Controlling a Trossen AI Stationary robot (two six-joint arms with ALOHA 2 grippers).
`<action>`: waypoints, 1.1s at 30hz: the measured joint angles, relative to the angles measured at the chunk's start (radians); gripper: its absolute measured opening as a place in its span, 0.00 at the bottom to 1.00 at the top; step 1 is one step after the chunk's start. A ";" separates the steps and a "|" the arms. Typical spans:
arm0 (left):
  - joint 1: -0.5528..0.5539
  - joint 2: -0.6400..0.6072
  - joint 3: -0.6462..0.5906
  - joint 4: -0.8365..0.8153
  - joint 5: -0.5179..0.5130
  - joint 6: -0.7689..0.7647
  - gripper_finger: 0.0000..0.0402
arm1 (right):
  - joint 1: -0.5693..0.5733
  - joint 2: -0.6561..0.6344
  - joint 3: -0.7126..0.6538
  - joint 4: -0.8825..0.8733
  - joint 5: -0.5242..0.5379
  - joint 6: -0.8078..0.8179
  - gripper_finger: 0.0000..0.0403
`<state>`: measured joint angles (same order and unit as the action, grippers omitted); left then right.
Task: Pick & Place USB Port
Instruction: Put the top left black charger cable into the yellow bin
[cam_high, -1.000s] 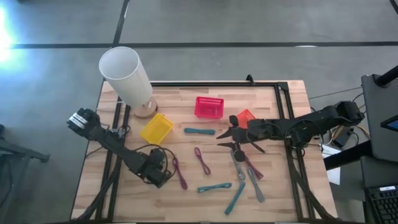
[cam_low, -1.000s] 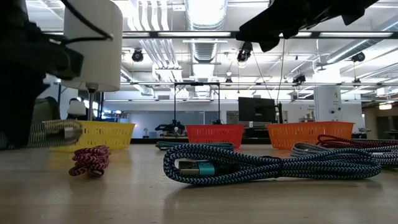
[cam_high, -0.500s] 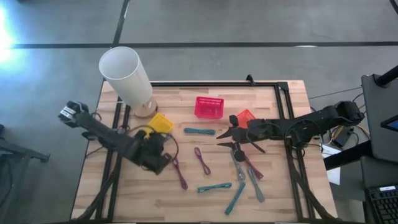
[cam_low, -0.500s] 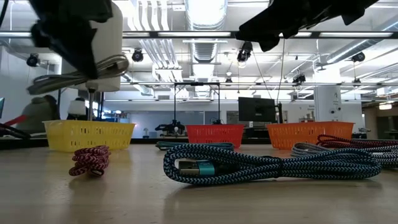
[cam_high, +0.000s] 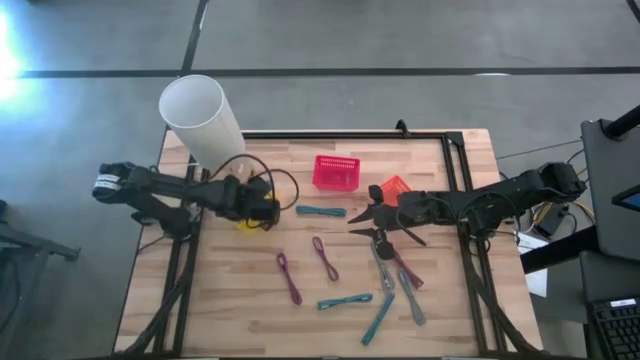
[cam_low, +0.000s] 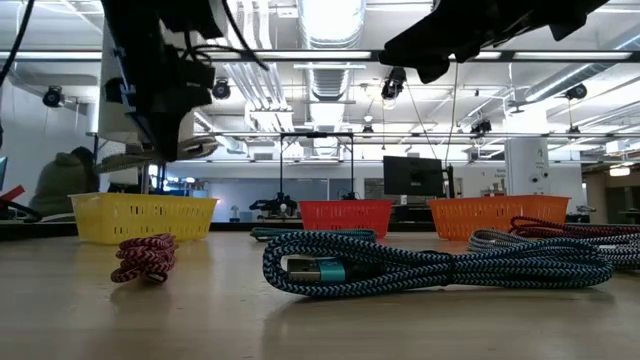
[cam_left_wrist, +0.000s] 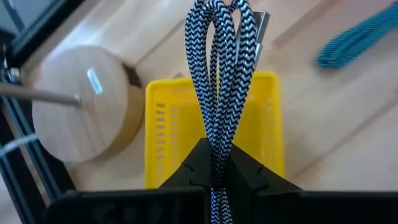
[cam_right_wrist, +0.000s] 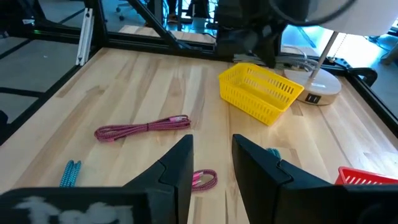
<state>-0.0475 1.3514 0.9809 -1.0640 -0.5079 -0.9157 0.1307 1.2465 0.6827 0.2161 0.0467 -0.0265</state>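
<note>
My left gripper (cam_high: 262, 206) hovers over the yellow basket (cam_left_wrist: 211, 134), shut on a bundled black-and-white braided USB cable (cam_left_wrist: 217, 68). The high view shows only a corner of that basket (cam_high: 247, 222) under the gripper. It stands on the table beside the lamp's round wooden base (cam_left_wrist: 81, 102). The low view shows the left arm high above the yellow basket (cam_low: 143, 216). My right gripper (cam_high: 365, 222) waits open over the table's middle right, its fingers apart in its wrist view (cam_right_wrist: 211, 163), above several cables. My left gripper pinches the folded cable bundle between its two fingers, several strands together (cam_left_wrist: 216, 163). The fingers lie across the strands. The bundle is lifted clear and reaches past the fingertips over the basket, with a metal plug (cam_left_wrist: 260, 28) at its far end.
A red basket (cam_high: 336, 172) and an orange basket (cam_high: 395, 187) stand toward the far edge. A lamp with a white shade (cam_high: 200, 118) rises at the far left. Loose cables lie mid-table: teal (cam_high: 320, 211), pink (cam_high: 325, 257), magenta (cam_high: 288, 277), teal (cam_high: 345, 300).
My left gripper, shut on the cable, has risen from the near left of the table and swung toward the far edge, turning as it went. It now stands over the yellow basket with the cable lifted clear.
</note>
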 joint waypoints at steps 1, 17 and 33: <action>0.009 0.000 -0.012 0.005 0.001 -0.019 0.05 | 0.000 0.000 0.000 0.000 0.000 0.000 0.26; 0.056 0.000 -0.183 0.208 0.056 -0.209 0.05 | 0.000 0.000 0.000 -0.002 0.000 0.000 0.25; 0.121 -0.003 -0.125 0.205 0.169 -0.199 0.05 | 0.000 0.000 0.000 -0.001 0.000 -0.003 0.25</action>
<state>0.0731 1.3489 0.8558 -0.8592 -0.3389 -1.1144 0.1307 1.2465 0.6827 0.2149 0.0463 -0.0292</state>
